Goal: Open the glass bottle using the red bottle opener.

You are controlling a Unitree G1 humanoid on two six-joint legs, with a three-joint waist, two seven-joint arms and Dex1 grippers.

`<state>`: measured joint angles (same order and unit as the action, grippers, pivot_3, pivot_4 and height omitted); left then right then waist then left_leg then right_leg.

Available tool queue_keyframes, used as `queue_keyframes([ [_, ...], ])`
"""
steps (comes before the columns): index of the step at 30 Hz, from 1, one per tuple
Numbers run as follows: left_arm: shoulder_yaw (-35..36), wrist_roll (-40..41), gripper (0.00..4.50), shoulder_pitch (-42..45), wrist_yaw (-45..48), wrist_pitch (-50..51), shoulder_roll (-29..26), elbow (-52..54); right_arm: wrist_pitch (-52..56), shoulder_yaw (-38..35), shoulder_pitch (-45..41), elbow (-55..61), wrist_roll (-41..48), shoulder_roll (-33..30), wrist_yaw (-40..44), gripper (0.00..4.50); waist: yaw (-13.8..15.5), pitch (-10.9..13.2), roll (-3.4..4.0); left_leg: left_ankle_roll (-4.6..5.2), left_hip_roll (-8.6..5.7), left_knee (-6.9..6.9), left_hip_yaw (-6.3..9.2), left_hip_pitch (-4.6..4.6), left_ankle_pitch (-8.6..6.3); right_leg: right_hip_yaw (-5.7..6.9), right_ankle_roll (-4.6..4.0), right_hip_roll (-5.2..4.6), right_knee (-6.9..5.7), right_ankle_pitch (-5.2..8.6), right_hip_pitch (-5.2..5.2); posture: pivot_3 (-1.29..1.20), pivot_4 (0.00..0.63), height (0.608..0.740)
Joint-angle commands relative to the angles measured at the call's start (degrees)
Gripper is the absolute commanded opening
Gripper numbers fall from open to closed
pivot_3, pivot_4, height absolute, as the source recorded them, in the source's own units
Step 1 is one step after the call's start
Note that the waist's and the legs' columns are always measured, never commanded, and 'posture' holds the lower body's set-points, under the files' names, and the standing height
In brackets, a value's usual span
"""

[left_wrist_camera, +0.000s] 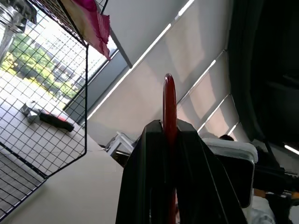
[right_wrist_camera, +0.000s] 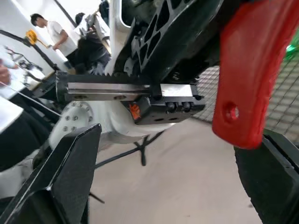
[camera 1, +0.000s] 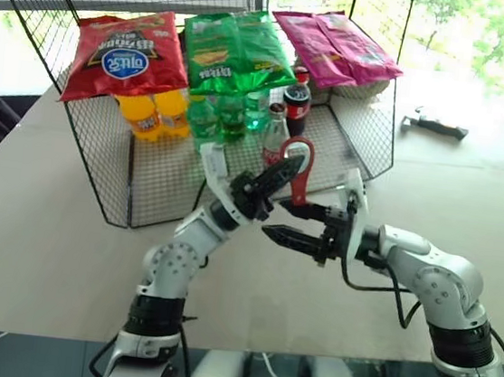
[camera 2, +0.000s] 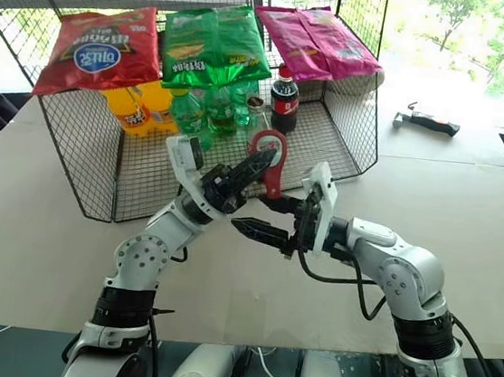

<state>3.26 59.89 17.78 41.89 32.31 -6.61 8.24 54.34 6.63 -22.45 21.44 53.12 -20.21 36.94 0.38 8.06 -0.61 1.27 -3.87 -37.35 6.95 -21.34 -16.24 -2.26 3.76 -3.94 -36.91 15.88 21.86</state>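
A pale beige table fills the lower half of the head views. At 12 o'clock a black wire-mesh rack stands on it, open toward the camera. At 1 o'clock windows show bright daylight and green trees. A small dark tool lies on the table at 2 o'clock. The left wrist view shows pale roller blinds striped with light. In the right wrist view, 2 people stand at the far side of the room.
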Motion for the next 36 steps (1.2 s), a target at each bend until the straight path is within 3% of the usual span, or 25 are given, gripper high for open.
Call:
queue_keyframes([
  [1, -0.5, 2.4, 0.05, -0.3, 2.7, 2.6, 0.1, 0.8, 6.0, -3.6, -2.8, 0.8, 8.4, -1.5, 1.2, 4.50, 0.0, 0.0, 0.00, 0.00, 0.00, -0.02, 0.00, -0.02, 0.00, 0.00, 0.00, 0.00, 0.00, 0.00, 0.01, 0.00, 0.150, 0.740],
  [10, -0.3, 2.2, 0.05, -1.1, 5.5, 5.6, -0.5, 0.4, 8.5, -5.0, -6.6, -2.8, 9.2, -7.7, 5.4, 4.50, -0.1, 0.0, 0.00, 0.01, -0.01, -0.03, 0.01, -0.03, 0.00, 0.04, 0.00, 0.01, -0.01, 0.00, 0.01, 0.00, 0.150, 0.740],
  [13, -0.1, 1.6, 0.00, -1.0, 5.8, 5.2, -0.3, 0.1, 8.8, -4.2, -7.1, -3.0, 9.0, -8.9, 7.1, 3.65, -0.1, 0.0, 0.00, 0.02, -0.01, -0.03, 0.01, -0.06, 0.00, 0.04, 0.00, -0.01, 0.03, 0.00, 0.02, 0.00, 0.150, 0.740],
  [21, -0.1, 0.9, 0.00, -1.5, 6.6, 4.9, 0.3, 0.1, 9.5, -2.6, -7.8, -3.1, 7.4, -10.2, 9.2, 0.04, -0.2, 0.0, -0.02, 0.01, -0.02, -0.12, 0.02, -0.47, 0.00, 0.05, 0.00, -0.05, -0.02, -0.01, 0.42, 0.00, 0.150, 0.740],
  [31, -0.1, -1.2, 0.00, -2.5, 7.1, 2.1, 0.9, 0.7, 9.5, -2.6, -7.4, -3.1, 6.1, -8.9, 8.4, 0.04, -0.2, 0.0, -0.02, 0.01, -0.02, -0.12, 0.02, -0.49, 0.00, 0.05, 0.00, -0.05, -0.02, -0.01, 0.44, 0.00, 0.150, 0.740],
  [35, -0.2, -1.5, 1.29, -2.6, 7.4, 1.7, 0.9, 1.2, 9.3, -3.5, -6.0, -2.5, 5.7, -9.9, 8.9, 0.00, -0.2, 0.0, -0.02, 0.01, -0.02, -0.12, 0.02, -0.50, 0.00, 0.06, 0.00, -0.05, -0.01, -0.01, 0.45, 0.00, 0.150, 0.740],
  [36, -0.2, -1.7, 1.80, -2.6, 7.4, 1.6, 0.9, 1.3, 9.2, -3.8, -5.7, -2.6, 5.6, -10.1, 8.8, 0.00, -0.2, 0.0, -0.02, 0.01, -0.02, -0.12, 0.03, -0.50, 0.00, 0.06, 0.00, -0.05, -0.01, -0.01, 0.45, 0.00, 0.150, 0.740],
])
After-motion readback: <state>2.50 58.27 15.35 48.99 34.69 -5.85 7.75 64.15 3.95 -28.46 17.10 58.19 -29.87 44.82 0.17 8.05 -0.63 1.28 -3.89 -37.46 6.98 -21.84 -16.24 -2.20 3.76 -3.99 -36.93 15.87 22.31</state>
